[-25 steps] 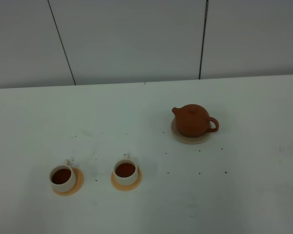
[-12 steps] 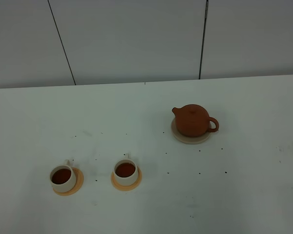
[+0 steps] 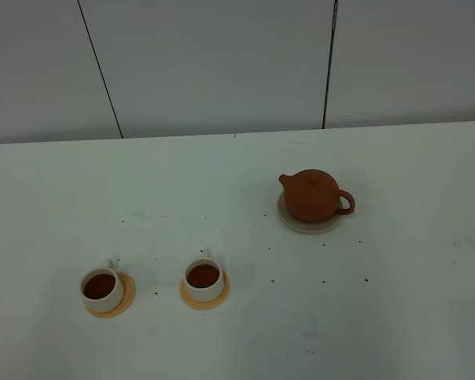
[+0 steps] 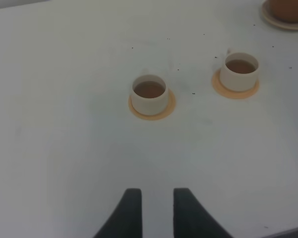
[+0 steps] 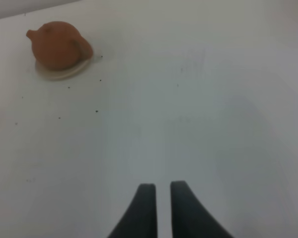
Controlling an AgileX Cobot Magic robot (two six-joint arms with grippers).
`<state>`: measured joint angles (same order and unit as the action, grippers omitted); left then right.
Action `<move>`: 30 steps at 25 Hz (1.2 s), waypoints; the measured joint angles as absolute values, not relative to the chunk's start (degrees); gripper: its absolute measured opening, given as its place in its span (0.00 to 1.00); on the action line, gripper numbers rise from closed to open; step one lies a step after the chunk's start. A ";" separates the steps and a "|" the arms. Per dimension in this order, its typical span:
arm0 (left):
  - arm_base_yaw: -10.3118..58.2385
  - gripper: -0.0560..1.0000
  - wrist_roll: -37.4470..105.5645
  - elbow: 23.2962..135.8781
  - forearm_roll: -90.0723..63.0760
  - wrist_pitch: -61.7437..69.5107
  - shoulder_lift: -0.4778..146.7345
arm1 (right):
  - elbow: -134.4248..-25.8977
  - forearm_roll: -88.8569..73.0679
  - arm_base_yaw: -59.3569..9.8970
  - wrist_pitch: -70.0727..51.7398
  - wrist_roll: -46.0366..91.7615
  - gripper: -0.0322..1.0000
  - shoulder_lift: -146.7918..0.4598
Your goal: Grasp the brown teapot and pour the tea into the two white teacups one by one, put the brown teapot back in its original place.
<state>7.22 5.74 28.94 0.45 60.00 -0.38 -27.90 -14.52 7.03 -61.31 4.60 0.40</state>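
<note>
The brown teapot (image 3: 313, 195) stands upright on its beige disc, the original place (image 3: 309, 227), right of the table's middle. Its spout points left and its handle right. The two white teacups (image 3: 100, 290) (image 3: 203, 279) stand at the front left, each holding dark tea (image 3: 203, 275). No arm shows in the exterior high view. In the left wrist view my left gripper (image 4: 157, 194) is open, empty, and well short of the cups (image 4: 149, 95) (image 4: 241, 72). My right gripper (image 5: 163, 187) stands narrowly open and empty, far from the teapot (image 5: 59, 44).
Each cup sits on a small orange-tan coaster (image 3: 127, 305) (image 3: 222, 294). Dark specks dot the white table (image 3: 380, 317) between the cups and the teapot. A grey panelled wall (image 3: 222, 63) rises behind the table's far edge.
</note>
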 joint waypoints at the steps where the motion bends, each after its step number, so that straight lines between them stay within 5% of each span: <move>1: 7.22 0.27 5.74 28.94 0.45 60.00 -0.38 | -27.90 -14.52 7.03 -61.31 4.60 0.10 0.40; 30: 7.22 0.27 5.74 28.94 0.45 60.00 -0.38 | -27.85 -14.52 7.03 -61.31 4.60 0.14 0.40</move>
